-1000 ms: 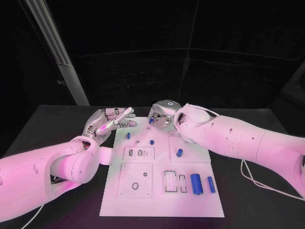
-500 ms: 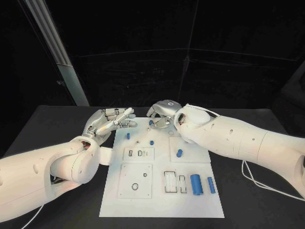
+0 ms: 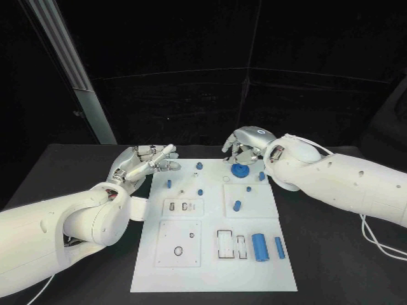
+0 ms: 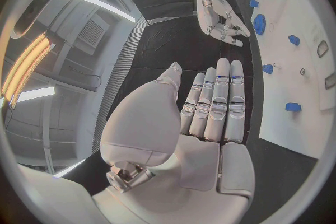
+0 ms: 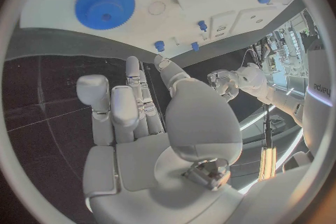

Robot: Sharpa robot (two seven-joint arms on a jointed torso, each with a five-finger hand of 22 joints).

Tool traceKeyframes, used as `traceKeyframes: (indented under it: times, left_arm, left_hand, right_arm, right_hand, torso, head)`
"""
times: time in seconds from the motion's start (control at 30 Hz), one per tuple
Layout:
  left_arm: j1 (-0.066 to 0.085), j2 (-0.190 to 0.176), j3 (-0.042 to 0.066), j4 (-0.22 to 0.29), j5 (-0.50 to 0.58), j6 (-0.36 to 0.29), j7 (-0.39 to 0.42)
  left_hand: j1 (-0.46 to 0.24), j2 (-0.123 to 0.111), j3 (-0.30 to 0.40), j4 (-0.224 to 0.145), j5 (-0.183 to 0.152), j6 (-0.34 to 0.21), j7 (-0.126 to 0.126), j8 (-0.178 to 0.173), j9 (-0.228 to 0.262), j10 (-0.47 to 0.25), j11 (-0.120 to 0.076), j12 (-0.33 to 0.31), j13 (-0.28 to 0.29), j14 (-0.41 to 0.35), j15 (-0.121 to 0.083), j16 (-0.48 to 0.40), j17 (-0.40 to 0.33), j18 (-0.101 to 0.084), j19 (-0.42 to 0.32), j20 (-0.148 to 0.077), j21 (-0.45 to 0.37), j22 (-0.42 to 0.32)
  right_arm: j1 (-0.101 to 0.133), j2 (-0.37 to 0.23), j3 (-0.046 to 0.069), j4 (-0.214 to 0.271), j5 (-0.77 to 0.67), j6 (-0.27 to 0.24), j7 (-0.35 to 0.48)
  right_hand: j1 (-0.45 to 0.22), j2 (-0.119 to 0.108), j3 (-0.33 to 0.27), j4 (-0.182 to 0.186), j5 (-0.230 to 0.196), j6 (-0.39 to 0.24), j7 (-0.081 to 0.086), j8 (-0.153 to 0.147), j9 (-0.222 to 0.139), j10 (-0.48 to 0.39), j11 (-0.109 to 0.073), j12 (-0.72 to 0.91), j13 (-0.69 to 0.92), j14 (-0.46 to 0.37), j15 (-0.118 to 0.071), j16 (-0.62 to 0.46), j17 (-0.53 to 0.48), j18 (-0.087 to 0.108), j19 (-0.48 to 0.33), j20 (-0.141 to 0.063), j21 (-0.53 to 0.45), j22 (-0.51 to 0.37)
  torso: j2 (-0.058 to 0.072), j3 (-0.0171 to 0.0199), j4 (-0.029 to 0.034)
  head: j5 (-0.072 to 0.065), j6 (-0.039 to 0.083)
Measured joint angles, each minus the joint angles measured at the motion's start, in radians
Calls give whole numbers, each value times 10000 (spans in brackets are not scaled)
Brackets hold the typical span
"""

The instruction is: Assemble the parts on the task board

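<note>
The white task board (image 3: 213, 222) lies in the middle of the black table. A blue gear (image 3: 241, 170) lies flat near the board's far right corner, and it also appears as a gear (image 5: 105, 4) in the right wrist view. My right hand (image 3: 245, 143) hovers just behind and above it, fingers apart and pointing down, holding nothing. My left hand (image 3: 147, 160) is at the board's far left corner, fingers stretched out and empty (image 4: 213, 106). Small blue pegs (image 3: 201, 191) stand on the far half. Two blue cylinders (image 3: 259, 246) lie near the front right.
Rectangular recesses (image 3: 226, 243) and a plate with a ring (image 3: 180, 238) sit on the board's near half. A short blue bar (image 3: 238, 205) lies mid-board. A pale post (image 3: 70, 70) rises behind the table's left side. Black table (image 3: 341, 254) surrounds the board.
My right hand has swung to the right, from the board's far middle to its far right corner. The blue gear, unseen before, now lies on the board. The left hand has barely moved.
</note>
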Motion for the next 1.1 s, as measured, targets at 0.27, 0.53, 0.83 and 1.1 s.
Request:
traceKeyframes:
  times: [0.27,0.53,0.83,1.1]
  left_arm:
    - [12,-2,0,-23,-1,21,-5]
    - [12,26,0,-56,-1,45,-7]
    - [11,42,-2,-109,-1,53,-7]
    - [9,55,-2,-125,-2,55,-7]
  left_hand:
    - [0,0,0,0,0,0,0,-40,0,0,0,-25,1,0,0,0,-1,0,0,0,0,1]
    - [37,37,0,0,0,0,0,-40,0,0,0,-25,1,0,0,0,-2,0,0,0,-41,0]
    - [40,40,0,0,0,0,0,-40,0,0,0,-25,2,0,0,0,-2,-1,0,0,-41,-7]
    - [40,40,28,-28,0,0,0,-40,0,0,0,-25,2,0,0,0,8,-1,0,0,-41,-6]
  right_arm:
    - [-1,-922,48,636,736,896,-856]
    - [-2,-929,53,601,709,1576,-1426]
    - [-4,-475,53,200,340,1964,-1707]
    - [-11,-229,51,-45,65,2174,-1767]
  right_hand:
    - [156,36,-1640,1368,211,-409,-6,60,-67,-457,-17,4680,5043,-1,-1,1164,1773,-311,542,-20,970,1590]
    - [853,75,-2215,1805,210,-662,81,201,-69,-492,18,6636,7318,-2,0,1522,2377,-309,628,34,1300,2171]
    - [1296,102,-2353,1833,210,-1088,174,157,-104,-525,129,7098,7919,0,77,1681,2733,-307,667,74,1347,2298]
    - [1505,236,-2353,1833,315,-1087,174,211,-87,-525,129,7271,8144,0,76,1720,2827,-306,685,92,1385,2339]
  torso:
    - [-27,15,-81]
    - [-15,21,-81]
    - [-7,13,-58]
    - [-7,2,-49]
  head:
    - [53,20]
    - [-32,27]
    - [-56,-29]
    - [-50,-70]
